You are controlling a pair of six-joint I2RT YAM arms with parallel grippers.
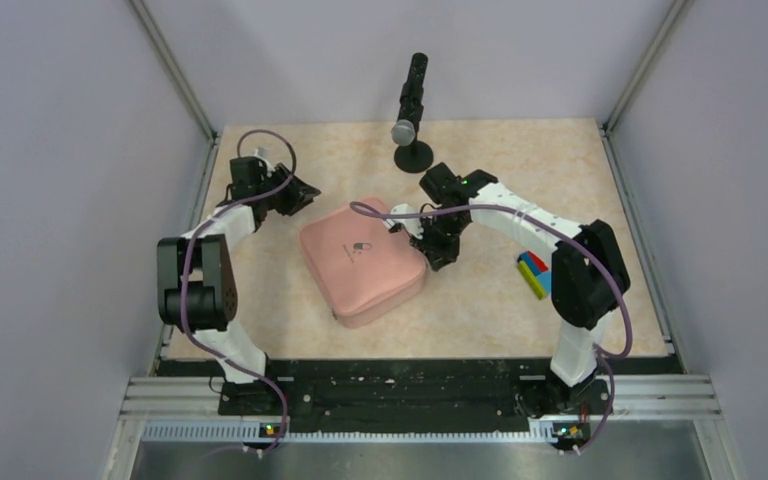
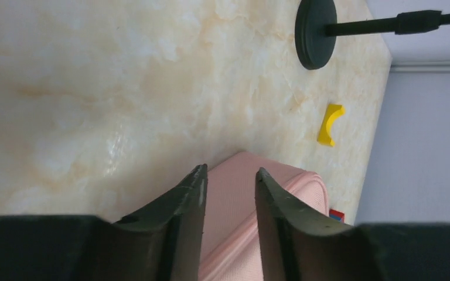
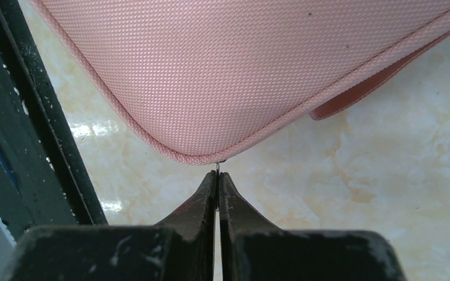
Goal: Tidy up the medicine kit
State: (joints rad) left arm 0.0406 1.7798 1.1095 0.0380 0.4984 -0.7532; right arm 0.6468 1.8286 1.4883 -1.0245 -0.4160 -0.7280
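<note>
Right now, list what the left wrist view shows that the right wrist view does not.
Only left wrist: a yellow arch block, the black stand base, and the left gripper open, holding nothing. Only right wrist: the right gripper shut, tips at a pink corner seam, and a dark rail. Both: the pink medicine kit on the marbled table.

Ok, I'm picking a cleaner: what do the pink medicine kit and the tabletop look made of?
Medicine kit: woven fabric, probably synthetic, matte; a fine regular weave and piped edge show. Tabletop: smooth, glossy, beige marble pattern with glare patches; stone or printed laminate, can't tell.
</note>
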